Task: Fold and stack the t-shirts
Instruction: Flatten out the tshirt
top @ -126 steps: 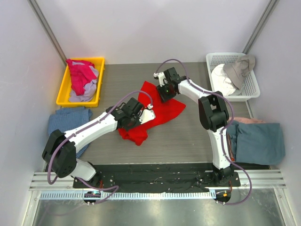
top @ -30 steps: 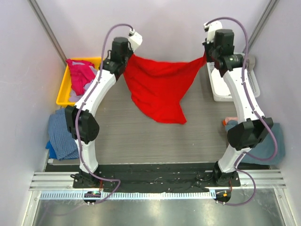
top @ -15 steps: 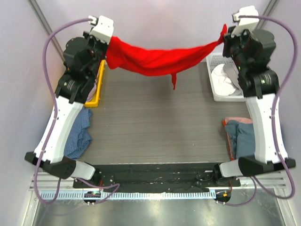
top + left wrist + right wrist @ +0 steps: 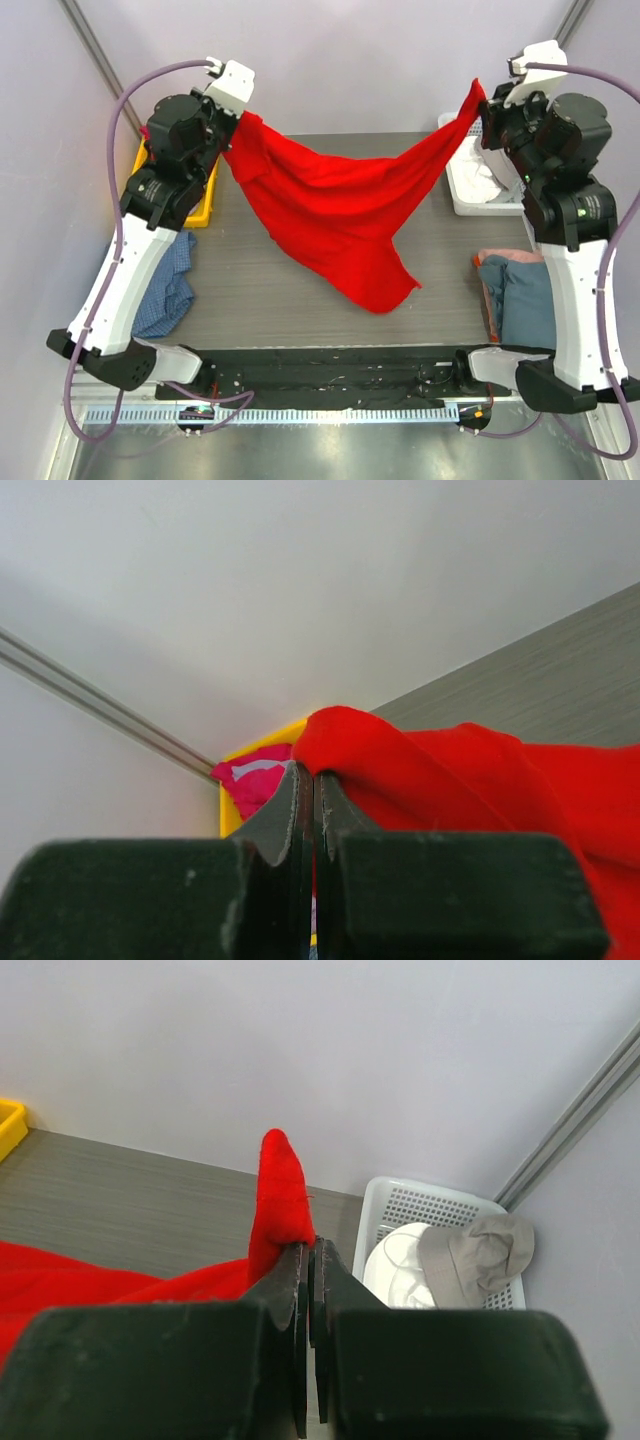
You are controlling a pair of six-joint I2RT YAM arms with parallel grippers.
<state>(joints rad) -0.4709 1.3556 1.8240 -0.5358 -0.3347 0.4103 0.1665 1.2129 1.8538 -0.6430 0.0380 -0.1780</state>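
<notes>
Left gripper (image 4: 307, 776) and right gripper (image 4: 310, 1248), each clamped on one end of the red t-shirt (image 4: 340, 215), hold it spread above the table (image 4: 250, 300).

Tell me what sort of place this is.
Probably a robotics lab cell staged for laundry folding: two arms bolted to a rail at a walled-in table, a red t-shirt stretched between the left gripper and right gripper, and a yellow bin and white basket holding clothes.
</notes>
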